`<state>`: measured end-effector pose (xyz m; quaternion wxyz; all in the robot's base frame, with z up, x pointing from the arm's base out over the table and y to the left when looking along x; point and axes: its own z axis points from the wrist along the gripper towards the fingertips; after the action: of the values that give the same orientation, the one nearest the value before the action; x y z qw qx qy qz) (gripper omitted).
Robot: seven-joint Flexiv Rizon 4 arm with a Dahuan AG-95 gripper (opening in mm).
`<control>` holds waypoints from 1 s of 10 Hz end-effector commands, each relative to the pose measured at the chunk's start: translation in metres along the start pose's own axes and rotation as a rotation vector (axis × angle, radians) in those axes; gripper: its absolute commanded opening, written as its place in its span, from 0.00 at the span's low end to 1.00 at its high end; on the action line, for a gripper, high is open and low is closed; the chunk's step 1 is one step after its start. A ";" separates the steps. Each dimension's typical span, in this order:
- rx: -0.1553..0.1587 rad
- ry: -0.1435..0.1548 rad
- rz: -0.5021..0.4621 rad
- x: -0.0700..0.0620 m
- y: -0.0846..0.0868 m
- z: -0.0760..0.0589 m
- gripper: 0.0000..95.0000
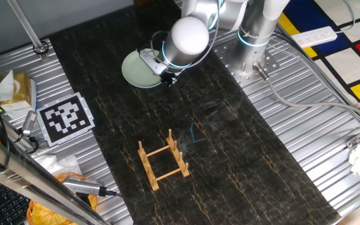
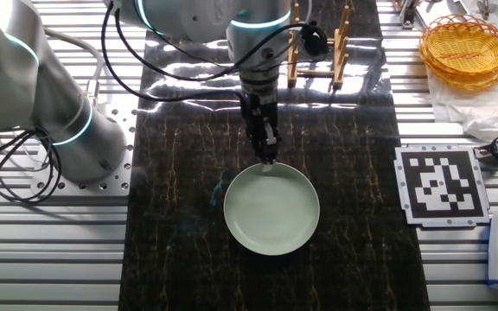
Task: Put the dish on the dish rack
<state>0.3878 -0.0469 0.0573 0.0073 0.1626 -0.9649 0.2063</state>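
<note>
Near edge of one fixed view: the dish rack [image 1: 162,161], light wood, 2 parallel rails w/ cross bars and upright pegs, standing free on the dark marble-look mat [image 1: 242,150] w/ gold veining. Nothing in the rack.

To its left on the ribbed metal table [image 1: 317,125]: a black-and-white marker tag [image 1: 66,117], crumpled tissue, an orange woven basket w/ a grey device over it.

Farther back: the dish [image 2: 271,210], round, shallow, pale mint, glossy, raised rim, lying flat on the mat, well apart from the rack.

My gripper [image 2: 267,161] is at the plate's rim on the rack-facing side; fingertips look to touch or pinch the rim. Can't tell if jaws are clamped or just apart around the edge — too small, and my wrist hides them in one view.

Beyond, my silver arm base, white power strip [image 1: 314,37], the woven basket [image 2: 465,43] in the other view.
</note>
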 end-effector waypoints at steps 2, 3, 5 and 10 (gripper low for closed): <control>0.003 -0.004 -0.003 -0.008 -0.005 0.003 0.40; 0.002 -0.004 0.000 -0.010 -0.005 0.004 0.40; 0.002 -0.006 -0.002 -0.016 -0.010 0.005 0.40; -0.016 0.008 0.032 -0.038 -0.012 0.007 0.60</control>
<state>0.4294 -0.0491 0.0516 0.0086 0.1456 -0.9690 0.1994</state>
